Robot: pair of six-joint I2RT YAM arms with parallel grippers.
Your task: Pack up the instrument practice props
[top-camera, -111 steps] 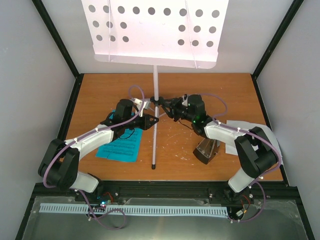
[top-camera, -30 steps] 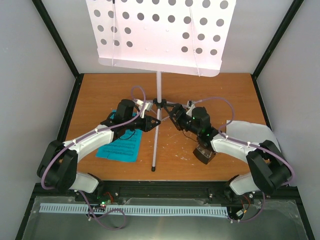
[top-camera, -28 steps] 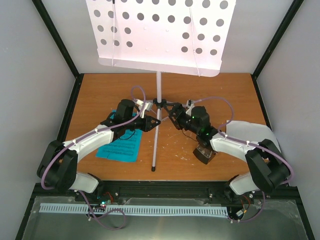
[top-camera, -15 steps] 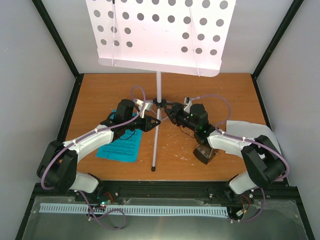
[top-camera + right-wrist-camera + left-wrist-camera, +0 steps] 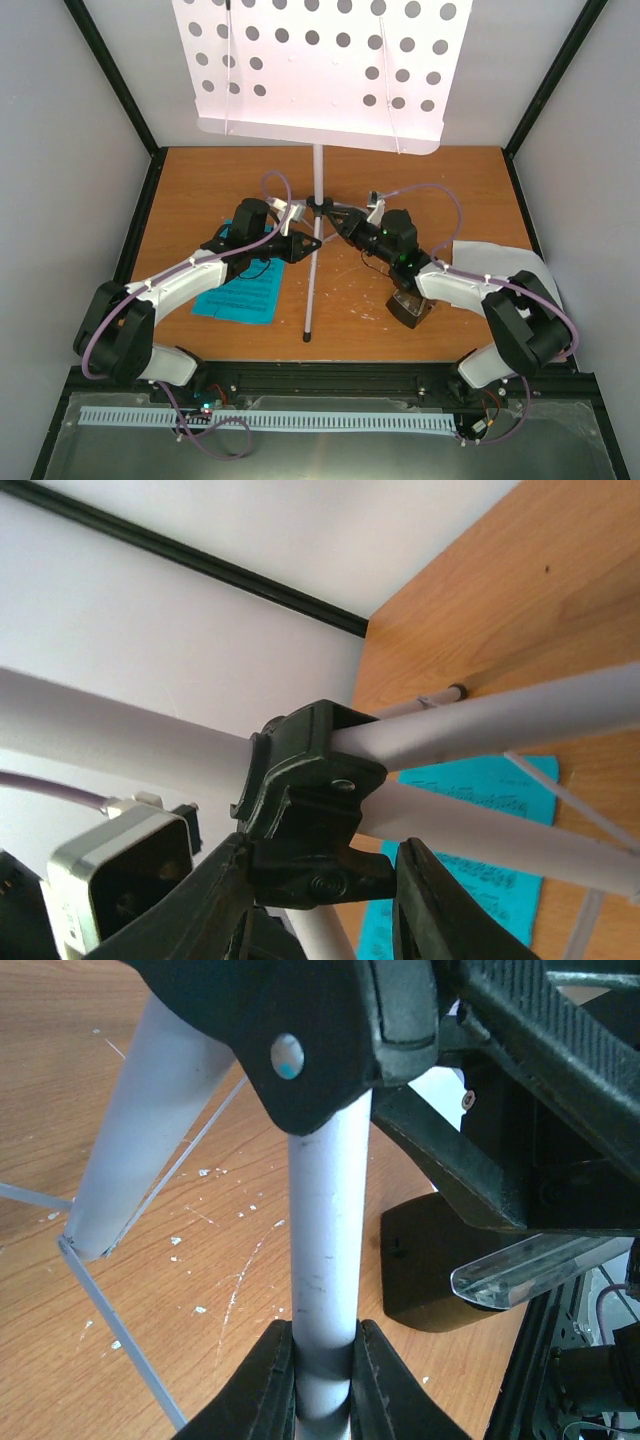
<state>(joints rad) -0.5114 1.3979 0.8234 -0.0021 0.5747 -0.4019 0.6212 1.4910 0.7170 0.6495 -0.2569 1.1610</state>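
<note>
Peering down, we lose half the metronome (image 5: pixel 407 310) under the right arm (image 5: pixel 470 285); left jaws clench the music stand (image 5: pixel 322 1260) (hub (image 5: pixel 310 820) between right jaws, grip unclear).

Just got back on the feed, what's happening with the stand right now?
Both arms are on the music stand, upright mid-table. The left pincer is shut on one of its white tubes; the right pincer clamps the black collar where the legs meet. The metronome and blue sheet sit on the table, not yet packed.
</note>
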